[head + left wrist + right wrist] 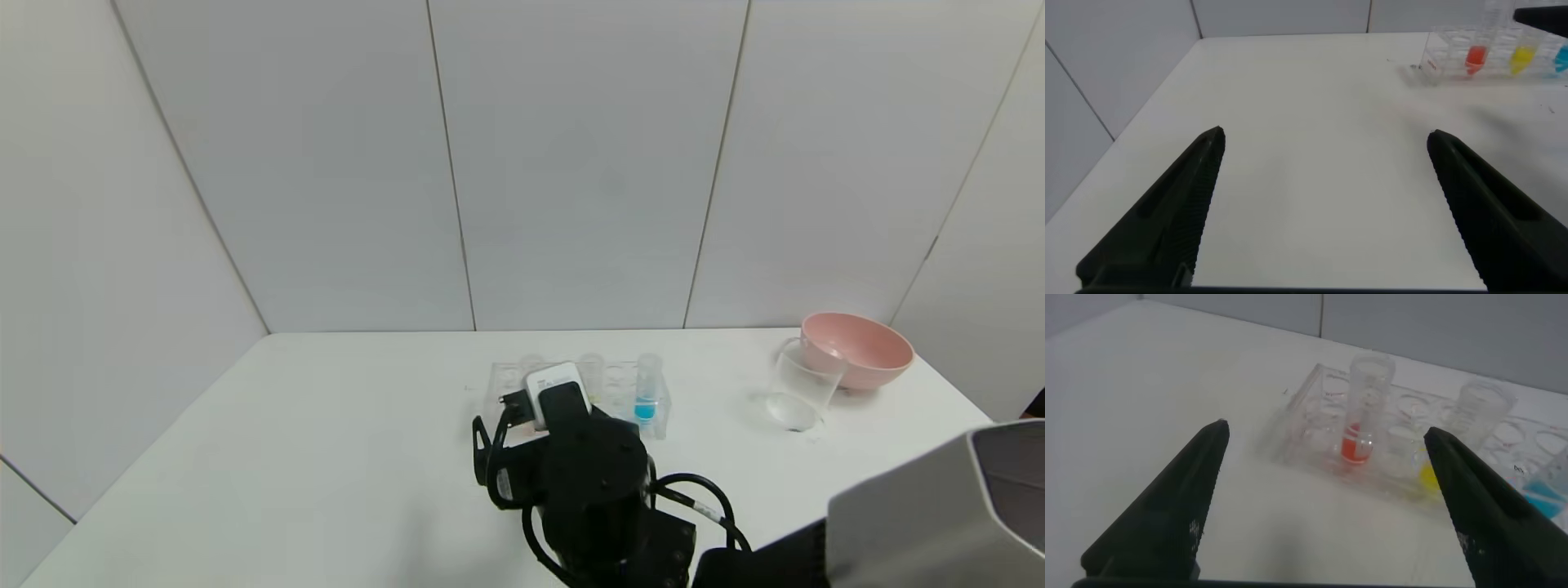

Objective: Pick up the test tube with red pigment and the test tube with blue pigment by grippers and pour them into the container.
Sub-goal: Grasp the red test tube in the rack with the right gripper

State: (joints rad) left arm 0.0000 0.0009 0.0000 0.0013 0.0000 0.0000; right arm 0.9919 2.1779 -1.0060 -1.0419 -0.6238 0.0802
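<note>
1. The right gripper hovered with its fingers spread wide, the red tube standing upright in the clear rack just ahead, centred between them.
2. Only the right wrist view showed this; in the head view the arm hid the red tube.
3. The blue tube stood in the rack's right end, beside the right gripper, apart from it.
4. The yellow tube sat between red and blue.
5. The left gripper was spread open over bare table, well away from the rack.
6. A glass cup and pink bowl stood far right.
</note>
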